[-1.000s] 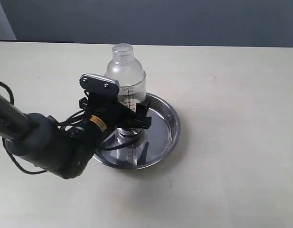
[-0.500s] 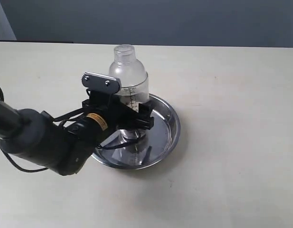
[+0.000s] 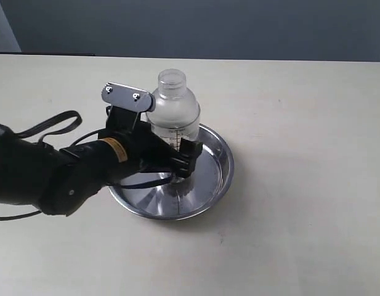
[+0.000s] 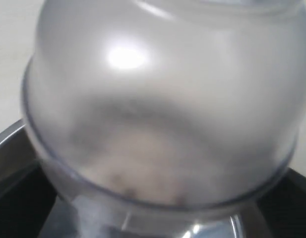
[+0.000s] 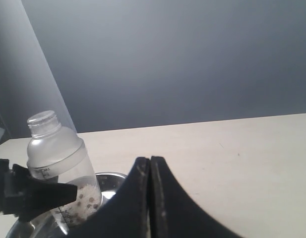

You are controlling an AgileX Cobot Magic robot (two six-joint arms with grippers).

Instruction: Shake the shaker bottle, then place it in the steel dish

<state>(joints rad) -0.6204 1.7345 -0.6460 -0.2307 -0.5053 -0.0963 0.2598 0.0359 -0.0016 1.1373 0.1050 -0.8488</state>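
Observation:
The shaker bottle (image 3: 173, 111) stands upright over the base of the steel dish (image 3: 223, 166), its clear lower part behind my left gripper (image 3: 175, 158), which is open around it. Whether its bottom touches the dish is hidden. In the left wrist view the frosted dome of the bottle (image 4: 157, 99) fills the picture, with the dish rim (image 4: 9, 139) at the edge. The right wrist view shows the bottle (image 5: 56, 148) with brown granules inside, the dish (image 5: 110, 181) and a black finger (image 5: 43, 193) of the left gripper against it. My right gripper (image 5: 150, 166) is shut and empty, away from both.
The dish rests on a pale beige table (image 3: 300, 123) with a dark wall behind. The left arm's black body and cables (image 3: 54, 172) lie low over the table left of the dish.
The left arm has moved a little and the bottle has shifted slightly right.

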